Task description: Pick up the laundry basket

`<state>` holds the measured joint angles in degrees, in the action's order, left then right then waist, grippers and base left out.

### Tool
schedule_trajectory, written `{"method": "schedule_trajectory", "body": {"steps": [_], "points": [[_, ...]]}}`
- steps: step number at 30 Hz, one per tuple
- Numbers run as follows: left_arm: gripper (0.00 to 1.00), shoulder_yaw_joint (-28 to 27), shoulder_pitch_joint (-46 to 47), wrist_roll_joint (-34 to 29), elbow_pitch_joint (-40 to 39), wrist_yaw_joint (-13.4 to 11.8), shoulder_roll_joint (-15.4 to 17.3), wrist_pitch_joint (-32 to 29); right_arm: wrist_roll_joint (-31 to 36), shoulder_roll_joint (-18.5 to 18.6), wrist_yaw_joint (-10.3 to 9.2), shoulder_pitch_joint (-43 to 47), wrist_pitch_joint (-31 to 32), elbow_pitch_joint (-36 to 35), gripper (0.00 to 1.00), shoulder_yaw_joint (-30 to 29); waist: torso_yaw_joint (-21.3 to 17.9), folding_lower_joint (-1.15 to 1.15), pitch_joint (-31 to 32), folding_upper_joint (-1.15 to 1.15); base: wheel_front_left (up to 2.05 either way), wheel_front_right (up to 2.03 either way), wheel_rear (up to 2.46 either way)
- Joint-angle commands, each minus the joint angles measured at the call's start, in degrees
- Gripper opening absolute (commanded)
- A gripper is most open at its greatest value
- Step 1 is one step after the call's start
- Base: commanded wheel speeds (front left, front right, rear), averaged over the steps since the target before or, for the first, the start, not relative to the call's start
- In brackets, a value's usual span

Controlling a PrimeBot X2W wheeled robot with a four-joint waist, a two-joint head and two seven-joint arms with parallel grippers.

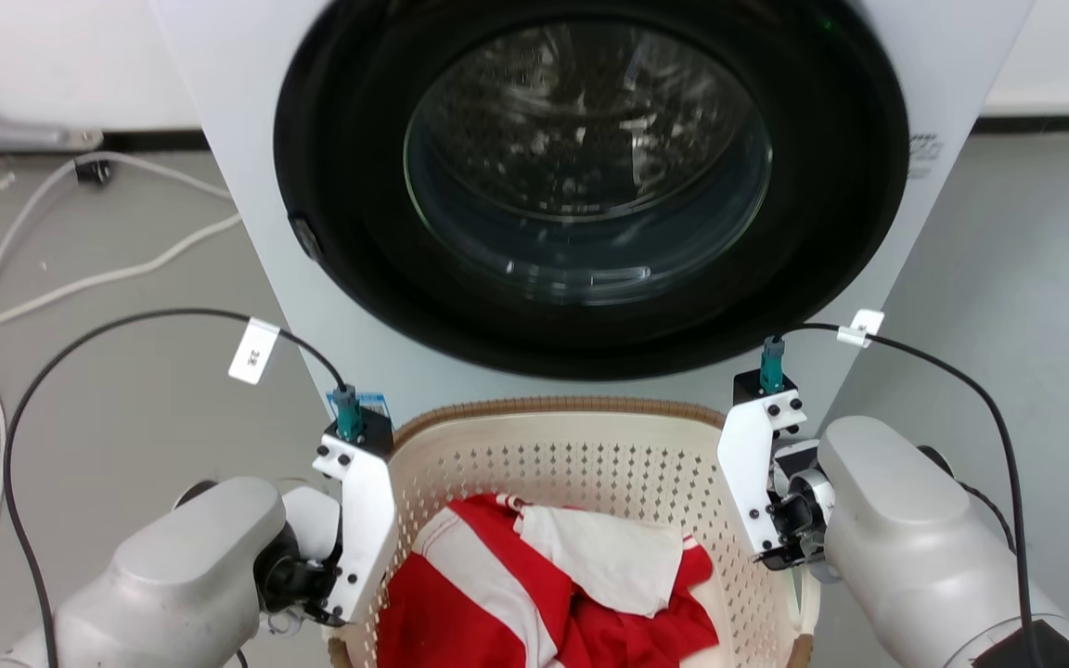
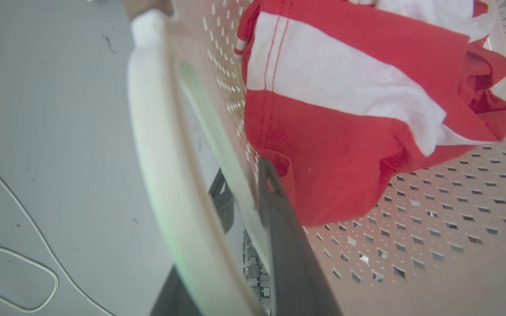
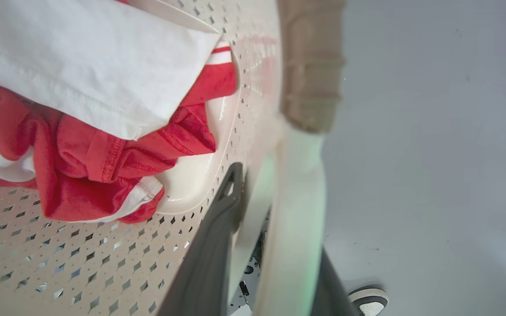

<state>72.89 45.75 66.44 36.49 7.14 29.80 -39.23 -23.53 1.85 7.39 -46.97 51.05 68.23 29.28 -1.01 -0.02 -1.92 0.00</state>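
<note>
The laundry basket is cream with perforated walls and a brown woven-look rim, and it sits low in the head view in front of the washing machine. Red and white clothes lie inside it. My left gripper straddles the basket's left side. One dark finger is inside the wall, the other is outside, and the white handle is clamped between them. My right gripper holds the right handle the same way, with its inner finger against the wall.
The white washing machine, its round dark door shut, stands just behind the basket. Pale cables trail over the grey floor on the left. Bare grey floor lies to the right of the machine.
</note>
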Motion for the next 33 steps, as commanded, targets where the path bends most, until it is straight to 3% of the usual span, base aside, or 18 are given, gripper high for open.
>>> {"method": "schedule_trajectory", "body": {"steps": [1, 16, 33], "points": [[0.00, 0.80, -1.41, -0.30, 0.71, 0.57, 2.03, -1.66, 0.29, 1.89, 0.18, -0.10, -0.07, -0.08, 0.00, 0.72, -0.14, 0.02, 2.53, 0.00, 0.00, 0.00, 0.00], [0.00, 0.88, -4.76, 2.62, 1.43, 0.58, 0.97, -4.88, -2.90, 1.87, 0.19, 0.35, 2.86, -0.24, 0.00, 3.73, -0.53, 0.02, 7.00, 0.00, 0.00, 0.00, 0.00], [0.00, 0.80, -4.99, 1.65, 2.19, 0.59, -0.75, -1.86, -5.39, 1.58, 0.24, 0.64, 1.30, 0.30, 0.00, 4.78, -0.88, 0.02, 8.11, 0.00, 0.00, 0.00, 0.00]]}}
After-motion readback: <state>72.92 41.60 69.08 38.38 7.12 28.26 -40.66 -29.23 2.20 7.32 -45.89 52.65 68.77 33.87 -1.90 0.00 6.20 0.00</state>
